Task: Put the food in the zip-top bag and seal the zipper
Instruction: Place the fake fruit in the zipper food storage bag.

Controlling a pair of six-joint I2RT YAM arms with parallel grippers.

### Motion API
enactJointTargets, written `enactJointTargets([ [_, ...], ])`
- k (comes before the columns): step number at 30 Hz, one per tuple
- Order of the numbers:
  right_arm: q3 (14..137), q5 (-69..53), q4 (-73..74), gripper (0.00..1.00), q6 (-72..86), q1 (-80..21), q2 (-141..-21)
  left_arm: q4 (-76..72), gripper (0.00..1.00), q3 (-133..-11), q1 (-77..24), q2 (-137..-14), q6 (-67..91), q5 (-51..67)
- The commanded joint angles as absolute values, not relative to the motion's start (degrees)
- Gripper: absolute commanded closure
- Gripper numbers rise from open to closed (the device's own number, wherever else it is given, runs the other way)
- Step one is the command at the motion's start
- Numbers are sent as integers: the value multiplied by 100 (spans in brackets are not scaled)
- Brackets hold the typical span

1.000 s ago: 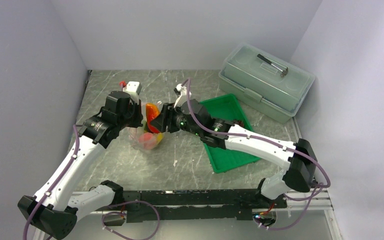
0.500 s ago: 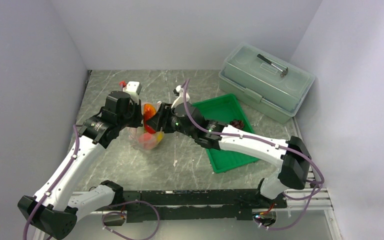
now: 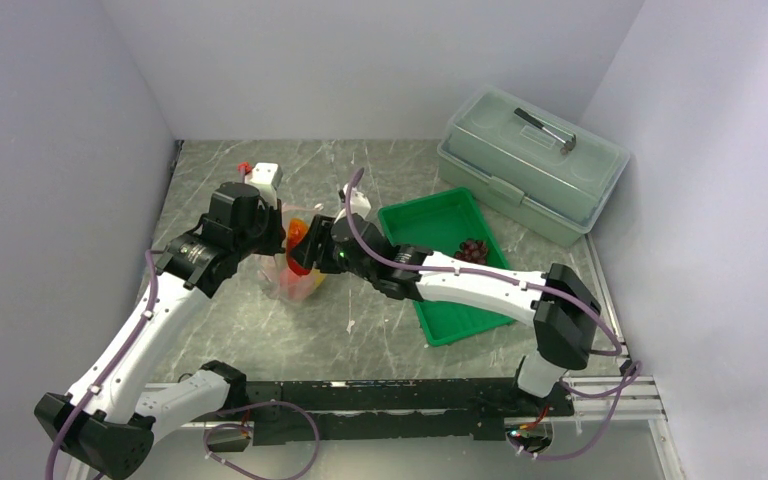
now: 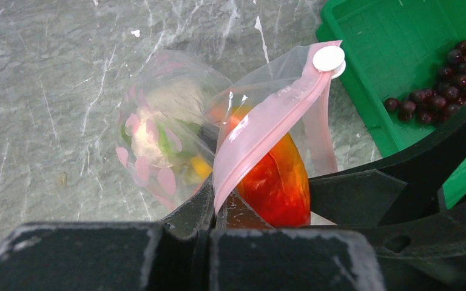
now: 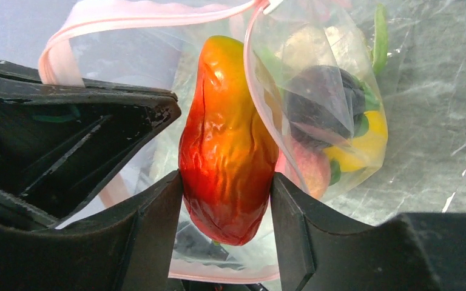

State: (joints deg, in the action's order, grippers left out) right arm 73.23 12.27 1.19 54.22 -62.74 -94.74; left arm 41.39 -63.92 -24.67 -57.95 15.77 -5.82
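Observation:
The clear zip-top bag (image 4: 158,121) stands on the table with its mouth held up. My left gripper (image 4: 218,200) is shut on the pink zipper (image 4: 267,121). A red-orange fruit (image 5: 227,139) sits between the fingers of my right gripper (image 5: 227,200), which is opening at the bag's mouth. The fruit's tip lies between the two zipper strips. Inside the bag (image 5: 340,79) I see a dark purple ball (image 5: 321,103), a pink peach (image 5: 309,170) and a yellow-orange fruit (image 5: 364,145). In the top view both grippers meet over the bag (image 3: 285,280).
A green tray (image 3: 460,320) lies right of the bag under my right arm, with a dark grape bunch (image 3: 472,248) by the middle of its right side. A pale green lidded box (image 3: 530,165) stands at the back right. Walls close in the table on three sides.
My right gripper has lowered the red-orange fruit into the bag's mouth. The arm has swung off the grape bunch, which now shows. The left gripper has kept still.

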Motion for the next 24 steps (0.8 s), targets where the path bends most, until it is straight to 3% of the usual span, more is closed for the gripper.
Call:
enactJointTargets([
  [1,7664,1353,-25,39,5450,-6323,-9535,4034,100,-6426,-2470,-5704,1519,-525],
  [8,7670,1433,44,27,5326,-6337,-9382,4026,100,-6425,-2470,-5687,1520,-535],
  [24,7336,1860,381,26,5025,-6416,-8544,4055,100,-6429,-2470,-5686,1584,-684],
])
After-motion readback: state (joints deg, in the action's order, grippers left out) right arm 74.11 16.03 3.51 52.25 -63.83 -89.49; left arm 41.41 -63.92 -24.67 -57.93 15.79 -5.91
